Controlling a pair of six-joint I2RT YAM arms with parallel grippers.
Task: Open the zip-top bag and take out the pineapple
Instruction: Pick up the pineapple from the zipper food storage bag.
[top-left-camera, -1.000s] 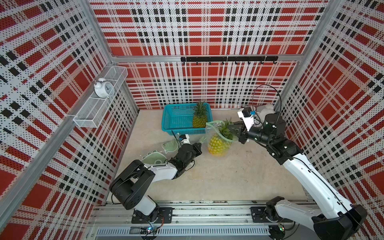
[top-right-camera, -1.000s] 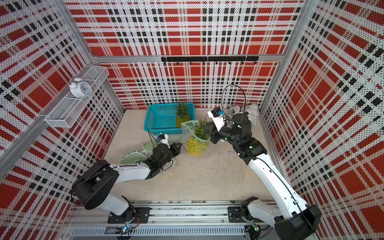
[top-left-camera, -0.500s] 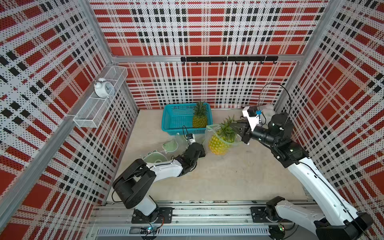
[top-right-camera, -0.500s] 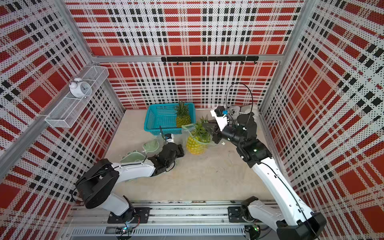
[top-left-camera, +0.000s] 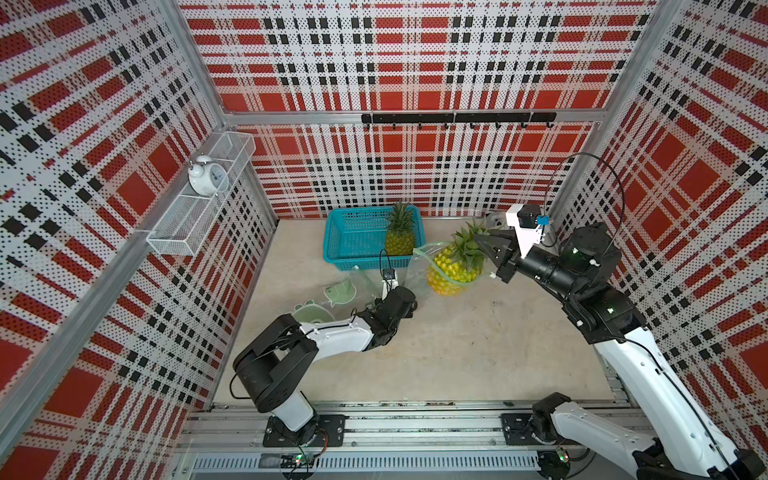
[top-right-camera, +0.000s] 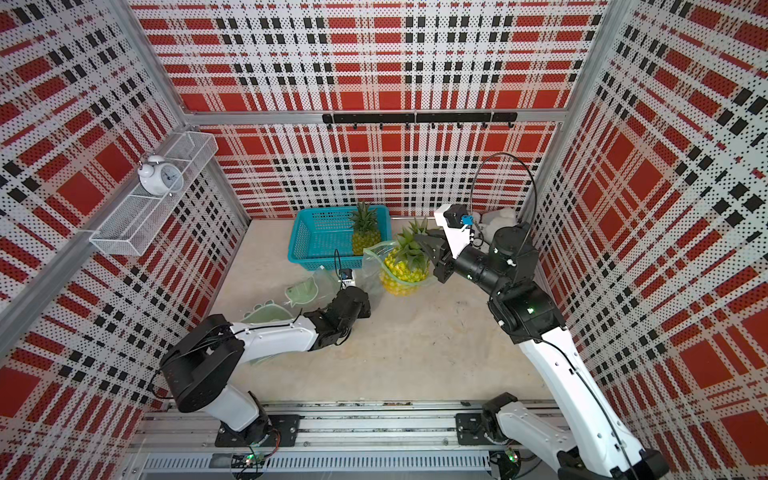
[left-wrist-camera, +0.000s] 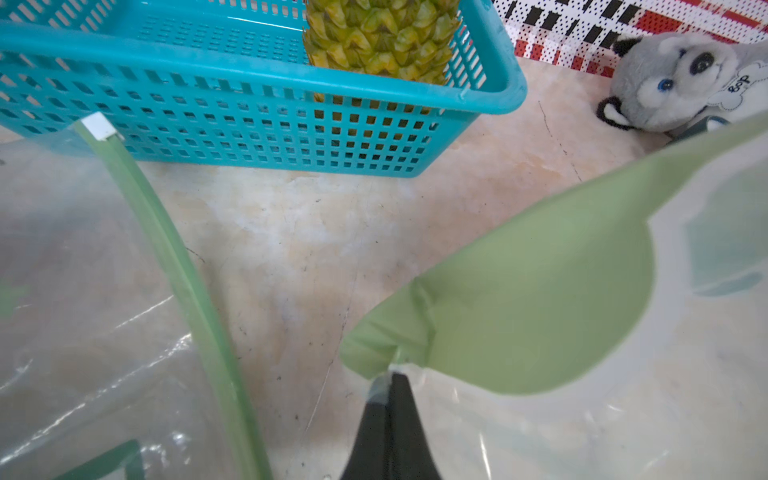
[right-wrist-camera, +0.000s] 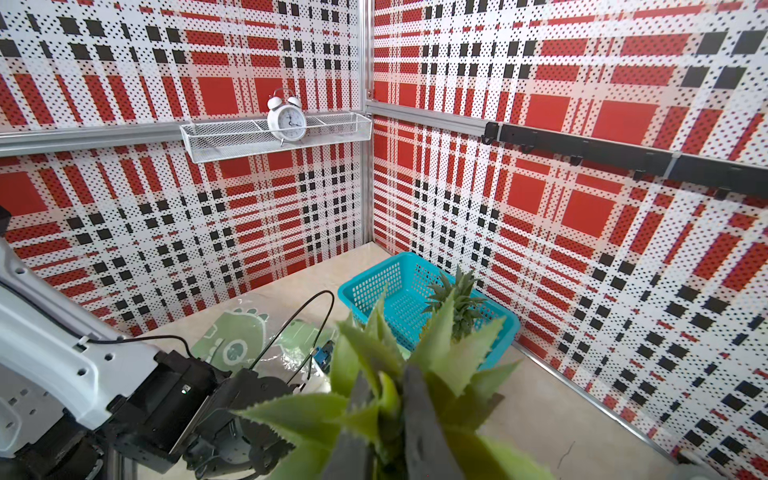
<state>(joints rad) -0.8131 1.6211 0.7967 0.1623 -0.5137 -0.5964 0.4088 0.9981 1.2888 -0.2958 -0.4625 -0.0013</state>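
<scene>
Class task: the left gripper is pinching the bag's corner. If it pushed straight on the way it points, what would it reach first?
Probably the blue basket: past the left gripper and the zip-top bag edge it holds lies bare floor, then the basket's slatted wall. Depth is uncertain.

Only one piece of lettering can be read. The grey and white plush husky dog (left-wrist-camera: 681, 79) lying on the floor by the plaid wall wears a white bone-shaped tag (left-wrist-camera: 737, 85) on its chest; the left wrist view shows it printed with the word "dog", seen upside down. The white twin-bell alarm clock (right-wrist-camera: 286, 120) in the white wire wall shelf (right-wrist-camera: 232, 139) has a dial, but its numerals are too small to read.
</scene>
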